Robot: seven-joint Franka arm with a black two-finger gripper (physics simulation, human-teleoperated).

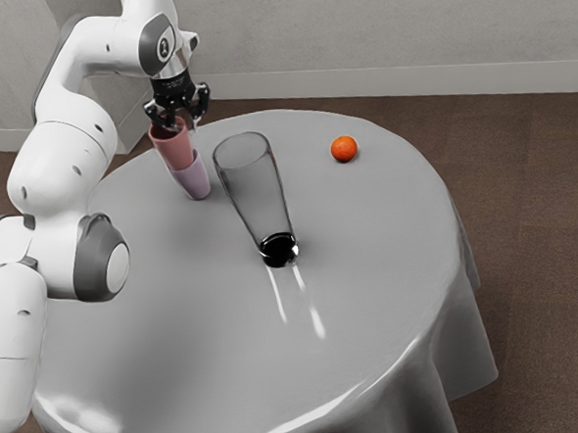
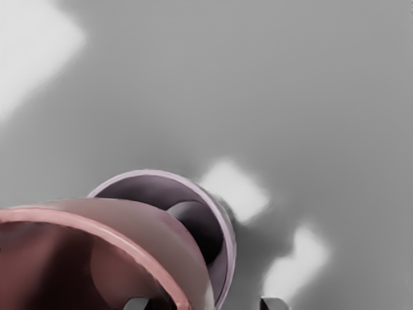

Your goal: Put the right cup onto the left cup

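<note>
Pink cup (image 2: 151,236) leans in purple cup (image 1: 196,181) under spread end effector (image 1: 180,122), clear glass (image 1: 253,189) near, orange (image 1: 344,148) beyond.

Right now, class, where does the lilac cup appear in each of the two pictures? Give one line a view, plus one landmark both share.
Exterior view: the lilac cup is left of the clear glass, under the pink cup.
Wrist view: its rim and part of its inside show, partly covered by the pink cup.
Shared landmark: the pink cup, overlapping the lilac cup's mouth.
</note>
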